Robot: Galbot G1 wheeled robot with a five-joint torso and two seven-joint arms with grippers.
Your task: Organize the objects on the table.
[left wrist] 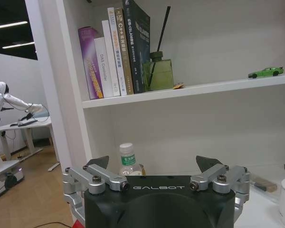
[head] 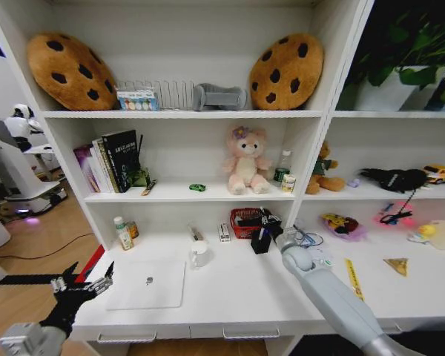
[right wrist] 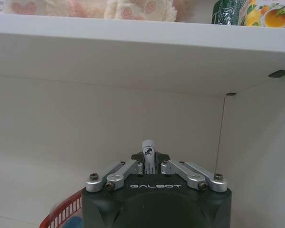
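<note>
Silver, the laptop [head: 148,282] is seen lying near the table's [head: 237,293] front-left edge in the head view; the left gripper [head: 84,282] hangs spread beyond that corner; the right gripper [head: 265,231] is beside the red basket [head: 244,220]; in the left wrist view, the green-capped bottle [left wrist: 128,159] is framed by parted fingers [left wrist: 210,163]; in the right wrist view, a small white tube [right wrist: 148,157] is pinched between clenched fingertips.

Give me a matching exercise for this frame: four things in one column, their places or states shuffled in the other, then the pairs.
Things
1. silver laptop
2. green toy car
3. left hand
4. right hand

Places or states
A. shut on a small white item, beside the red basket
B. on the middle shelf, left of the pink plush bear
C. open, hovering off the desk's left front corner
D. lying closed on the white desk

Pairs: 1-D, 2-B, 3-C, 4-A
</note>
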